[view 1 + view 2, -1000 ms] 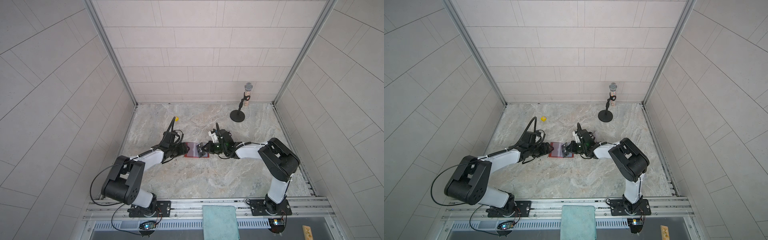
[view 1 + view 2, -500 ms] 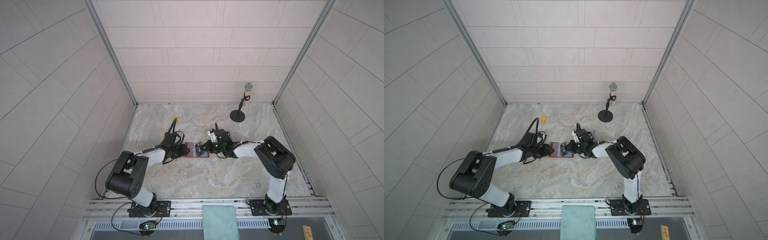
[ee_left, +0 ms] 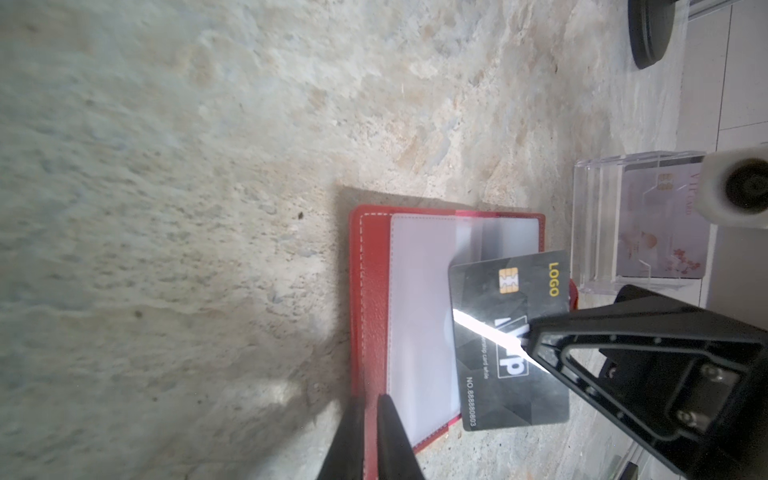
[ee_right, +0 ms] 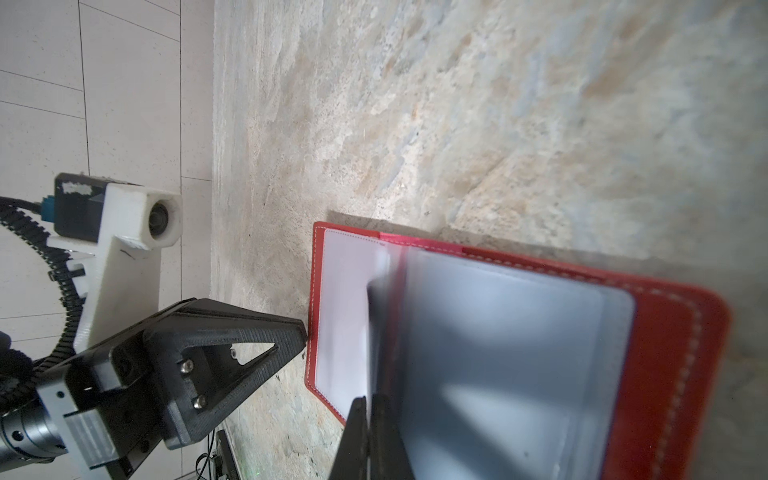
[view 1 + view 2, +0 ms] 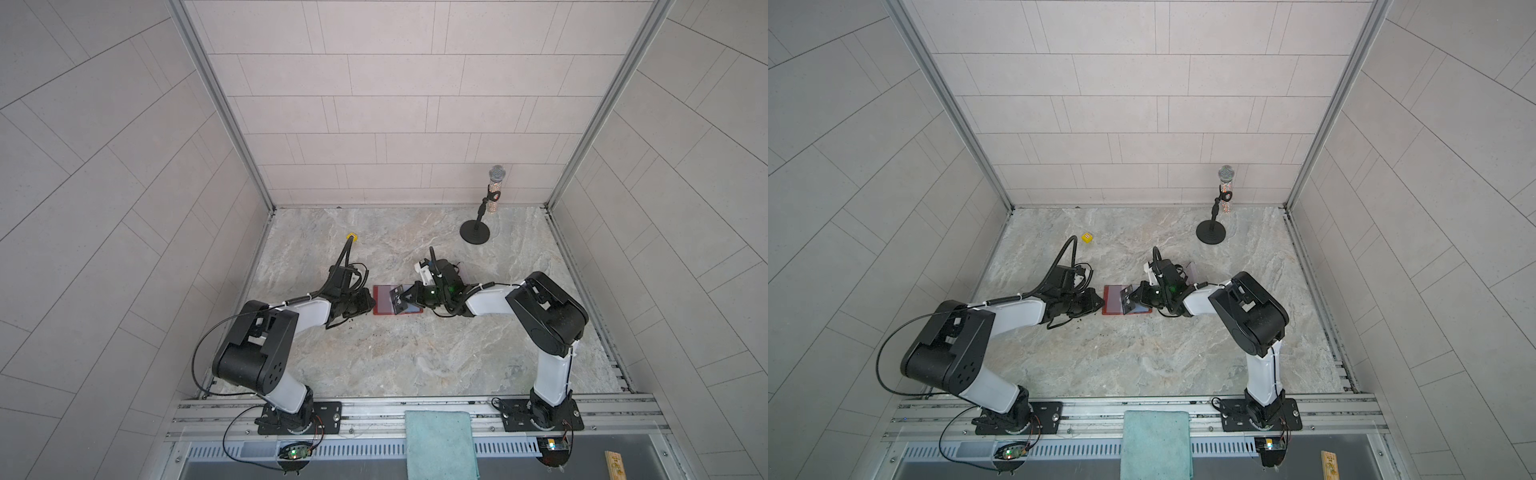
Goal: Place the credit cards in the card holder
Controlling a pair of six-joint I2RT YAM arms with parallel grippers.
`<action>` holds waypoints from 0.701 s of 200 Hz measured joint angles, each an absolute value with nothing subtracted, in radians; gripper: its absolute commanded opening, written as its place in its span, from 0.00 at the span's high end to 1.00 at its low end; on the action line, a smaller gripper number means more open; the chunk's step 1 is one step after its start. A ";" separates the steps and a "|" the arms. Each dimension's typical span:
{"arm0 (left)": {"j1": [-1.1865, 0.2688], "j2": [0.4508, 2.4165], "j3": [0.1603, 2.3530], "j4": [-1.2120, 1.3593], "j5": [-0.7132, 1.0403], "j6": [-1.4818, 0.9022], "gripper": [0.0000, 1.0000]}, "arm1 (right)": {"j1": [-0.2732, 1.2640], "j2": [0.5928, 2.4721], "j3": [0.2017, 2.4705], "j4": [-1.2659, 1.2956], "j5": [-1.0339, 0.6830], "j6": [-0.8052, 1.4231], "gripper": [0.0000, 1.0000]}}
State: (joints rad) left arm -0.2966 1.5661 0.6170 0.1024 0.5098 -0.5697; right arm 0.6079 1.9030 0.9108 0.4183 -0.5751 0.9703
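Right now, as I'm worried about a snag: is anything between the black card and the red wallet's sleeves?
Nothing visible. The right gripper holds the credit card tilted over the open card holder; the left gripper pinches its edge, off to the side of the card's path.

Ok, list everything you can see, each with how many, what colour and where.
wallet: one, red, open flat at mid-table
black card: one, black, tilted over the wallet
stand: one, clear, just back-right of the wallet
pale card: one, whitish pink, inside the stand
microphone: one, silver on a black base, back right
cube: one, yellow, back left
cloth: one, teal, front rail middle
wooden block: one, tan, front right corner
left tool: one, black, closed on the wallet's left edge
right tool: one, black, shut on the black card
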 measured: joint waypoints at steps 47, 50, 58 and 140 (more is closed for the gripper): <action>-0.297 1.567 0.601 0.119 0.511 -0.577 0.78 | 0.608 1.903 0.909 0.423 -0.571 0.971 1.00; -0.297 1.567 0.601 0.119 0.510 -0.582 0.77 | 0.608 1.903 0.909 0.423 -0.570 0.971 1.00; -0.297 1.568 0.600 0.119 0.507 -0.582 0.74 | 0.608 1.903 0.908 0.422 -0.569 0.970 1.00; -0.297 1.607 0.599 0.192 0.531 -0.588 0.77 | 0.608 1.903 0.908 0.422 -0.558 0.970 1.00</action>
